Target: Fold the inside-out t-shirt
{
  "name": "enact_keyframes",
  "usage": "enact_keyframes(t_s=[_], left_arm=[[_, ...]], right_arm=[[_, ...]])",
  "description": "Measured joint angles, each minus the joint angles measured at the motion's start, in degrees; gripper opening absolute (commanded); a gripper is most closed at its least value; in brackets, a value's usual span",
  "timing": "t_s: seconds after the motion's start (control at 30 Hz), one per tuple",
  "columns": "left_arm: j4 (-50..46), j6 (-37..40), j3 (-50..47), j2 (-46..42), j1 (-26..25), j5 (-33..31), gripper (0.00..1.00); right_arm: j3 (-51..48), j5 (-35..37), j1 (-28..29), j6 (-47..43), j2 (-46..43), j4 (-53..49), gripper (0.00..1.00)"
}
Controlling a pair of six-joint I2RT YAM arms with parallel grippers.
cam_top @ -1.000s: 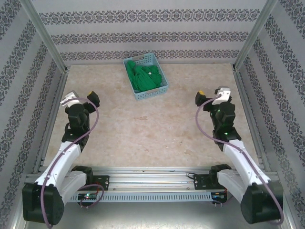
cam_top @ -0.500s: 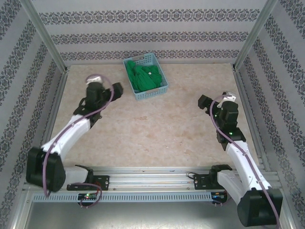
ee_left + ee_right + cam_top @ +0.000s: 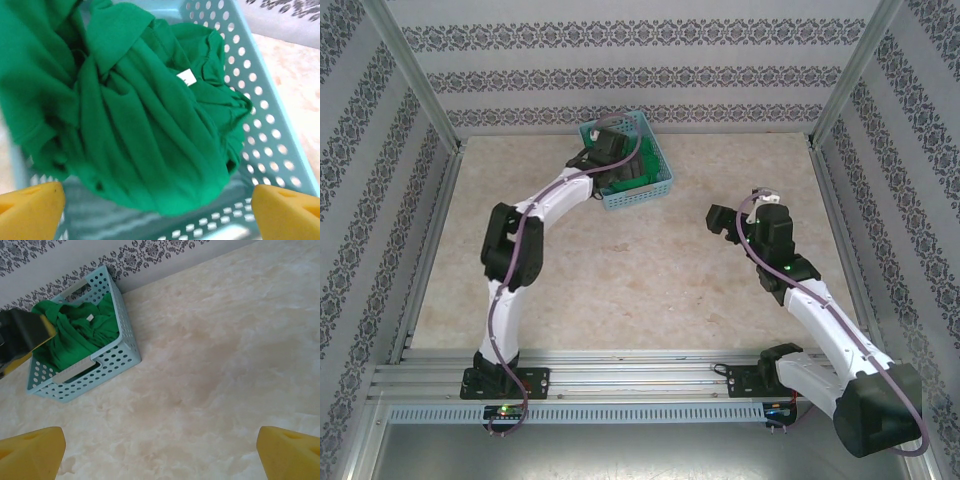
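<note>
The inside-out t-shirt point(image 3: 150, 125) is bunched up in the light blue basket point(image 3: 663, 183) by the far edge of the worktop point(image 3: 620, 280), white tag point(image 3: 186, 77) facing up. We've got the left fingers point(image 3: 30, 210) spread wide right above it, gripping nothing. The right fingers point(image 3: 32, 452) are just as wide and empty over bare worktop nearer the right edge.

The basket point(image 3: 636, 198) sits on the counter point(image 3: 620, 270) at its far middle, close to the back wall. The t-shirt point(image 3: 145, 135) lies inside the basket, with its tag point(image 3: 186, 77) on top. The left gripper point(image 3: 160, 212) hangs over the basket, above the t-shirt. The right gripper point(image 3: 160, 455) is to the right of the basket and nearer, well apart from it, over the counter.
</note>
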Motion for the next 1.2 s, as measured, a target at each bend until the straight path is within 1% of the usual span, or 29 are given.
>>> enact_keyframes(t_s=[0.1, 0.23, 0.33, 0.4, 0.43, 0.53, 0.7, 0.73, 0.8, 0.97, 1.07, 1.2], left_arm=[[-4.61, -0.50, 12.09, 8.48, -0.13, -0.90, 0.92], [-11.04, -1.51, 25.62, 17.64, -0.37, -2.99, 0.91], [-14.73, -2.32, 33.92, 23.39, -0.37, -4.44, 0.88], [-16.06, -2.67, 36.63, 25.62, -0.37, -5.22, 0.83], [-16.55, -2.82, 37.44, 26.38, -0.37, -5.60, 0.80], [-17.16, -3.10, 37.99, 27.15, -0.22, -6.43, 0.59], [-18.60, -2.64, 38.23, 27.26, 0.83, -6.58, 0.32], [-19.08, -2.27, 38.23, 27.26, 1.29, -6.45, 0.28], [-19.23, -1.36, 37.38, 27.08, 2.51, -5.92, 0.23], [-17.86, 2.19, 28.57, 22.47, 7.87, -2.21, 0.01], [-16.09, 3.28, 19.26, 16.48, 12.79, -0.59, 0.00], [-14.25, 3.56, 5.25, 7.30, 21.46, -0.74, 0.00]], right_arm=[[0.00, 0.42, 0.02, -0.11, -0.02, -0.72, 0.98], [-0.20, 1.05, 0.02, -0.11, -0.87, -1.66, 0.98], [-0.57, 1.70, 0.02, -0.09, -2.03, -2.03, 0.98], [-0.72, 1.97, 0.02, -0.09, -2.49, -2.45, 0.98], [-0.79, 2.08, 0.02, -0.09, -2.67, -2.69, 0.98], [-0.81, 2.36, 0.02, -0.09, -3.15, -3.39, 0.98], [-0.83, 3.41, 0.02, -0.09, -4.55, -4.37, 0.98], [-0.83, 3.61, 0.02, -0.09, -4.87, -4.55, 0.98], [-0.83, 3.96, 0.02, -0.07, -5.53, -5.07, 0.98], [-0.83, 4.74, 0.02, -0.04, -6.62, -5.97, 0.98], [-0.90, 4.94, 0.02, 0.13, -6.71, -6.29, 0.98], [-0.90, 4.94, 0.02, 0.39, -6.62, -6.60, 0.98]])
